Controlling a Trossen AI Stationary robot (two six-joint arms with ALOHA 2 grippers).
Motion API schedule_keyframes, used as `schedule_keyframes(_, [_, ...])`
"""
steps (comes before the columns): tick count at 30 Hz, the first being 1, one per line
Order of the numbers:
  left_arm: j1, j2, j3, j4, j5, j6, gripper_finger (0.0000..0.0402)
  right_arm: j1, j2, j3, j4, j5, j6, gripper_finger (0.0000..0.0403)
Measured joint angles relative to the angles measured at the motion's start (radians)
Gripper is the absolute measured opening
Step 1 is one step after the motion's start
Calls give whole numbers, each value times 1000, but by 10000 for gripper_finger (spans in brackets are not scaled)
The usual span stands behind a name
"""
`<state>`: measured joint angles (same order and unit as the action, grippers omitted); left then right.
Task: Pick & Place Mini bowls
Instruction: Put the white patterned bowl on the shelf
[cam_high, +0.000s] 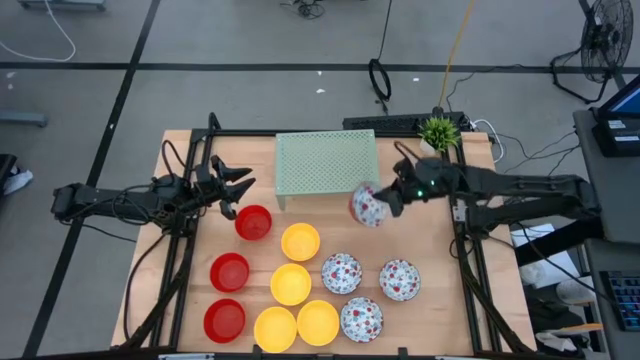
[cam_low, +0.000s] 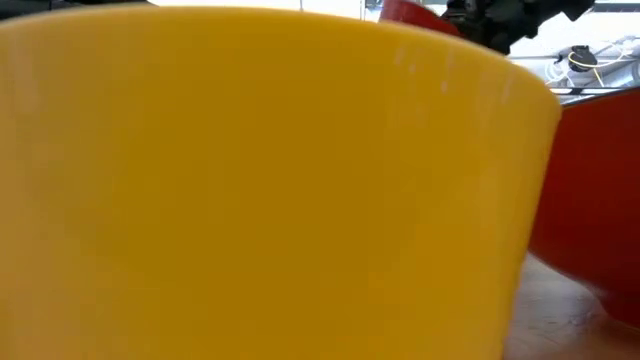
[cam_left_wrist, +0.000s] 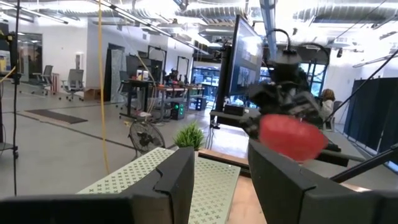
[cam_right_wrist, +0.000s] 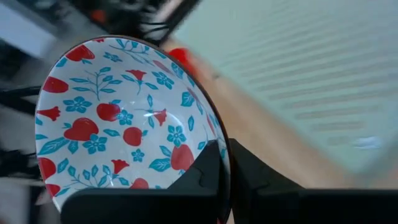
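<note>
My right gripper (cam_high: 386, 203) is shut on one white floral mini bowl (cam_high: 367, 207), in the air just in front of the pale green mesh rack (cam_high: 327, 162), near its right corner. Three more floral bowls (cam_high: 341, 273) stand on the table's near right. Several yellow bowls (cam_high: 291, 284) stand in the middle, and three red ones (cam_high: 229, 271) stand on the left, all on their bases. My left gripper (cam_high: 241, 190) is open and hovers just beyond the farthest red bowl (cam_high: 253, 222). It touches nothing. In the low view one yellow bowl (cam_low: 260, 190) hides nearly everything. My right gripper (cam_right_wrist: 225, 152) holds the floral bowl by its rim (cam_right_wrist: 221, 142), on the side nearest the arm. One finger (cam_right_wrist: 202, 171) lies inside the bowl and the other (cam_right_wrist: 252, 171) outside. It comes from the table's right. The bowl is lifted clear and tilted, its flowered inside turned toward the wrist.
The mesh rack (cam_left_wrist: 155, 171) stands on short legs at the far middle of the table. A small green plant (cam_high: 437, 131) sits at the far right corner beside a power strip. Bare wood (cam_high: 450, 300) lies right of the floral bowls. A red bowl (cam_low: 600, 190) fills the low view's right.
</note>
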<state>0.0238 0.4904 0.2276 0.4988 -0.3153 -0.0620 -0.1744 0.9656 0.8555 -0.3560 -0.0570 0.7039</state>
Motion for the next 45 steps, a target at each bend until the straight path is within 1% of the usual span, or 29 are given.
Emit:
schedule_keyframes(2, [0,0,0,0,0,-3,157,-47,21,49,-92,3,-29,1])
schedule_keyframes(5, [0,0,0,3,0,-4,157,-117,58,104,-170,1,-57,1])
schedule_keyframes(7, [0,0,0,3,0,-4,157,-164,84,129,-194,-7,-62,1])
schedule_keyframes(12, [0,0,0,3,0,-12,157,-277,168,165,-206,-106,-61,1])
schedule_keyframes(19, [0,0,0,-3,0,-31,157,-385,293,215,-232,-153,-67,1])
schedule_keyframes(27, [0,0,0,-10,0,-33,157,-456,381,324,-315,-127,-123,1])
schedule_keyframes(32, [0,0,0,-29,0,-34,157,-468,458,437,-439,-94,-191,1])
schedule_keyframes(35, [0,0,0,-51,0,-34,157,-468,497,488,-486,-97,-204,1])
schedule_keyframes(38, [0,0,0,-70,0,-34,157,-468,521,512,-523,-100,-217,1])
schedule_keyframes(45, [0,0,0,-80,0,-33,157,-481,540,529,-532,-103,-210,1])
